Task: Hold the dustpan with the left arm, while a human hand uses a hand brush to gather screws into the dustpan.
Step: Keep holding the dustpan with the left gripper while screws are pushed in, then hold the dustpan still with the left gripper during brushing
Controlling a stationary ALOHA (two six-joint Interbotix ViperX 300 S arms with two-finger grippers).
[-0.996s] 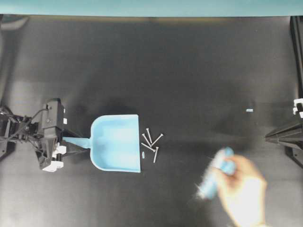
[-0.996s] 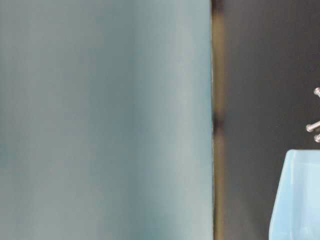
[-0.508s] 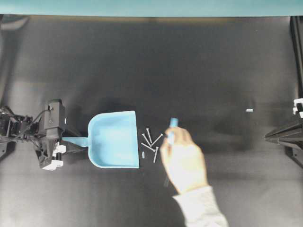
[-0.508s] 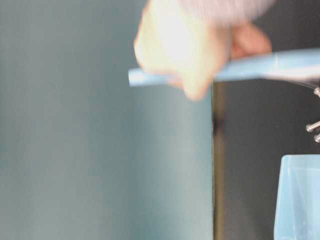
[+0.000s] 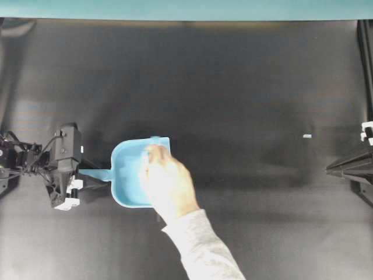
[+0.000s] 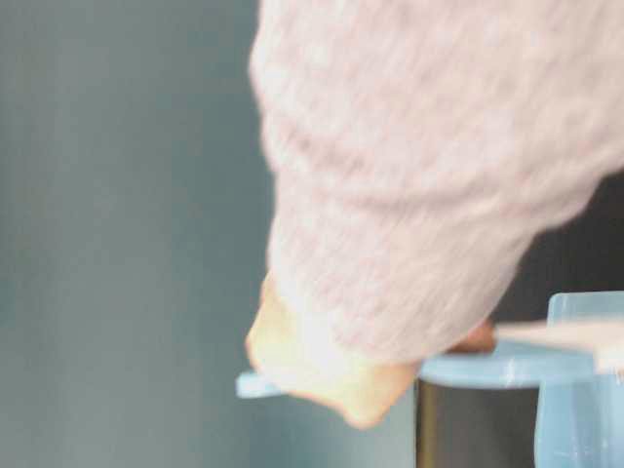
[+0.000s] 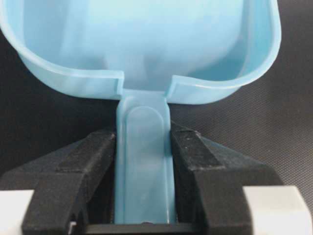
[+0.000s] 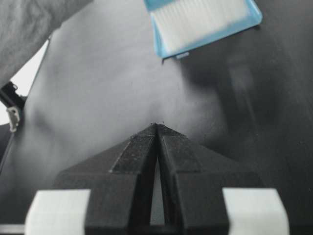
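Left hand (image 7: 143, 161) pinching dustpan (image 5: 129, 172) handle, pan straight ahead on surface (image 5: 233, 87). Human hand (image 5: 166, 184) w/ hand brush (image 8: 203, 22) over pan. Right hand (image 8: 157, 128) pressed together, well apart.

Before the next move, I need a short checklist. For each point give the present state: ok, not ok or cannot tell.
1. Left tool closed on the dustpan handle: ok; in the left wrist view the fingers press both sides of the handle.
2. Dustpan flat on the table: cannot tell.
3. Human hand away from the left tool: ok; it is over the pan's open side.
4. Screws inside the pan: cannot tell; the hand covers that area.
5. Right tool idle: ok; shut, holding nothing.
6. Hand brush at the pan: ok; its bristles appear in the right wrist view.
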